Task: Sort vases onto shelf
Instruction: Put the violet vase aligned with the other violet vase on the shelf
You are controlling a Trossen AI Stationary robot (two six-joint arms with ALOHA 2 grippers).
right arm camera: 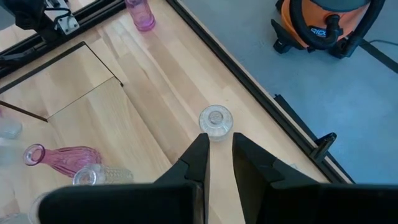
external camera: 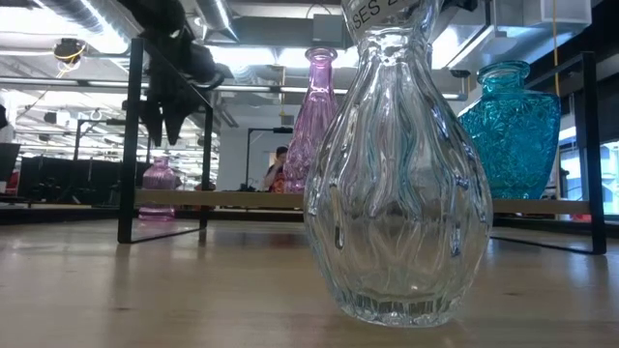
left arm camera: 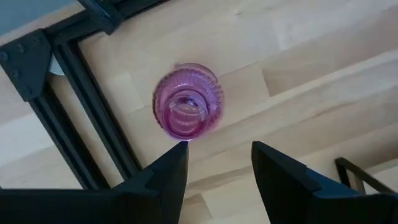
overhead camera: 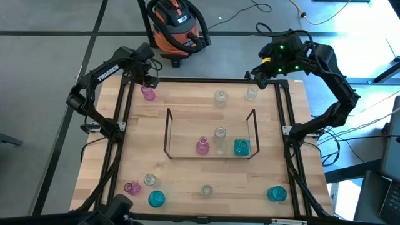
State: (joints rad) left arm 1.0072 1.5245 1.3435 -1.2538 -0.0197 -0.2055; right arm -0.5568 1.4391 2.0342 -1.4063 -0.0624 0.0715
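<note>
Top-down view gives the whole layout: the shelf [overhead camera: 210, 134] sits mid-surface with a pink vase [overhead camera: 202, 147], a clear one [overhead camera: 220, 139] and a teal vase [overhead camera: 241, 147] along its front rail, plus more vases scattered near the front edge and two clear ones by the back. The low camera shows only part of that, since a big clear vase [external camera: 401, 174] fills the middle of it, with a tall pink one [external camera: 317, 121] and a teal one [external camera: 510, 126] behind.

The surface [overhead camera: 187, 181] is edged by a black frame [overhead camera: 122, 119], and the pink corner vase [overhead camera: 148, 94] stands right next to that frame at the back left, so it's tight on that side but open toward the shelf.

Left pincer [left arm camera: 217, 165] hovers just above that vase [left arm camera: 188, 107], fingers partly open, holding nothing. Right pincer [right arm camera: 219, 155] hangs over the back right corner, above a small clear vase [right arm camera: 216, 121], fingers nearly pressed together with only a thin gap, also holding nothing.
</note>
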